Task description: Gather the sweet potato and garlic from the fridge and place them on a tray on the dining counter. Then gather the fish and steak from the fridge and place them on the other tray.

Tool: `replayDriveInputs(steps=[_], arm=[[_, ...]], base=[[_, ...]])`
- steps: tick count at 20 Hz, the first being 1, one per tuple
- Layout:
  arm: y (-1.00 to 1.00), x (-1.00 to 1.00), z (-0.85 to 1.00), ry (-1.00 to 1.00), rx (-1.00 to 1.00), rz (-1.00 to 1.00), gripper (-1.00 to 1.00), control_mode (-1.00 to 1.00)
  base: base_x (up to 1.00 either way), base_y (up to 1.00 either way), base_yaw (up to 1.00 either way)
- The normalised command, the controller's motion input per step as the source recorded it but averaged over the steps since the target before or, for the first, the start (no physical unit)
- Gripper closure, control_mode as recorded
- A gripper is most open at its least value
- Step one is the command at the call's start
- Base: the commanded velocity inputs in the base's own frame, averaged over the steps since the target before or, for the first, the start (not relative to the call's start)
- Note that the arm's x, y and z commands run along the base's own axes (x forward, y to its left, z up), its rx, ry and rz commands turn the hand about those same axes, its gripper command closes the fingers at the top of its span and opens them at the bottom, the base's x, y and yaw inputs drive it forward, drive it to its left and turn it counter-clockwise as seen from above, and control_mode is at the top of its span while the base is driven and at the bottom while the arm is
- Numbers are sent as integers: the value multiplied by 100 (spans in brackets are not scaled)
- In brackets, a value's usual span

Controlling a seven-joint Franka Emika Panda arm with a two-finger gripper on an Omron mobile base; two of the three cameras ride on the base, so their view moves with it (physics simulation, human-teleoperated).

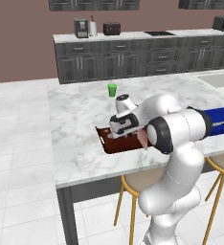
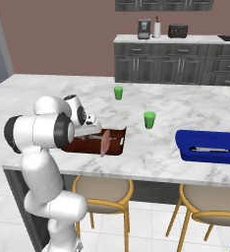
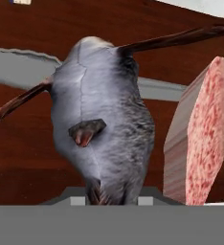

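The white arm is folding forward over the near edge of the marbled bench [image 2: 186, 106], its wrist bending down so the claw [image 1: 126, 135] is hanging low over the dark brown tray [image 2: 118, 139]. In the hand view the claw is pinching the grey fish [image 3: 102, 129], its tips pressed against the fish's body, and the fish is hanging head-outward above the tray's reddish floor. Just beside the fish, the pink steak [image 3: 202, 139] is standing on edge, tilted; from the base cameras it is showing as a pale pink slab [image 2: 105, 142] at the tray's near rim, though whether it is resting in the tray or leaning on the claw I cannot tell. The brown tray is sitting close to the bench's near edge. Farther along that edge, the blue tray [image 2: 205, 153] is lying well apart, with something slim and grey in it. Two green cups [image 2: 149, 119] are standing toward the middle of the bench, clear of the arm. Wooden stools [image 2: 102, 189] are tucked under the near edge.
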Motion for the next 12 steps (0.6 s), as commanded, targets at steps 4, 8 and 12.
replayDriveInputs(steps=[4, 8, 12], arm=[[0, -2, -4, 0, 0, -4, 100, -100], [0, 4, -11, 0, 0, -4, 100, -100], [0, 1, -16, 3, 0, -6, -100, -100]], base=[[0, 0, 0], [0, 0, 0], [0, 0, 0]])
